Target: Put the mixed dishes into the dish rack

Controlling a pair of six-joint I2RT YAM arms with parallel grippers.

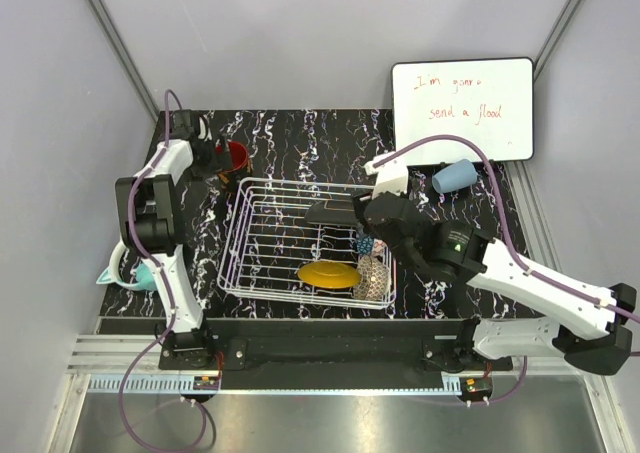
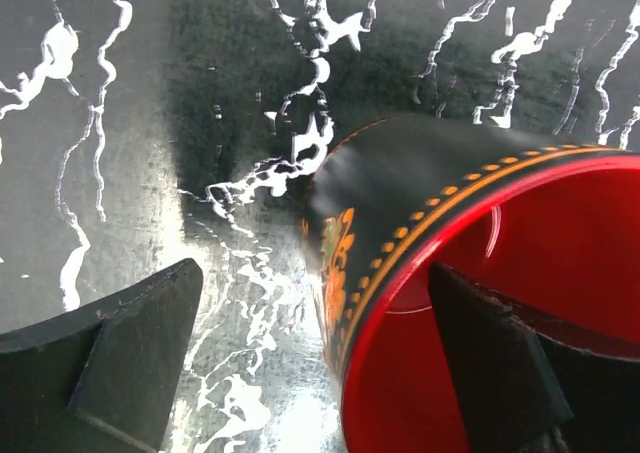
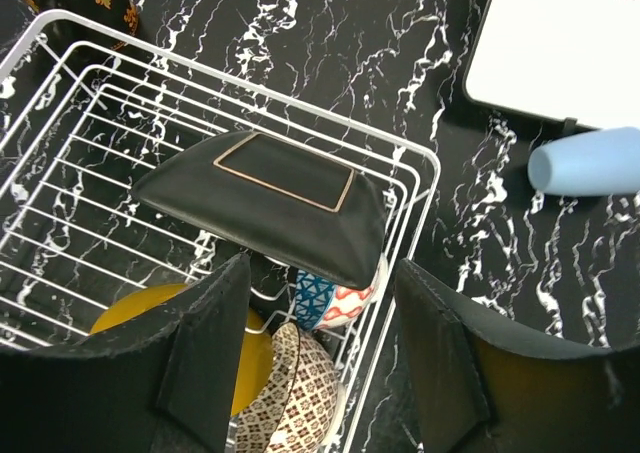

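The white wire dish rack [image 1: 236,235] holds the yellow plate [image 1: 328,273], the beige-brown bowl [image 1: 372,278], the blue bowl [image 1: 366,244] and the dark-backed saucer [image 1: 333,211], which lies face down. My right gripper [image 3: 320,273] is open and empty above the rack's right side [image 3: 430,188], over the blue bowl [image 3: 335,298] and saucer [image 3: 270,198]. The red mug [image 1: 233,156] stands left of the rack's far corner. My left gripper [image 2: 315,278] is open astride the mug's wall [image 2: 400,203], one finger [image 2: 490,353] inside, the other apart outside. The light blue cup [image 1: 455,176] lies right of the rack.
A whiteboard [image 1: 462,108] stands at the back right, just behind the light blue cup [image 3: 590,161]. Teal rounded objects [image 1: 135,268] sit at the table's left edge beside my left arm. The black marbled tabletop [image 1: 300,138] stretches behind the rack.
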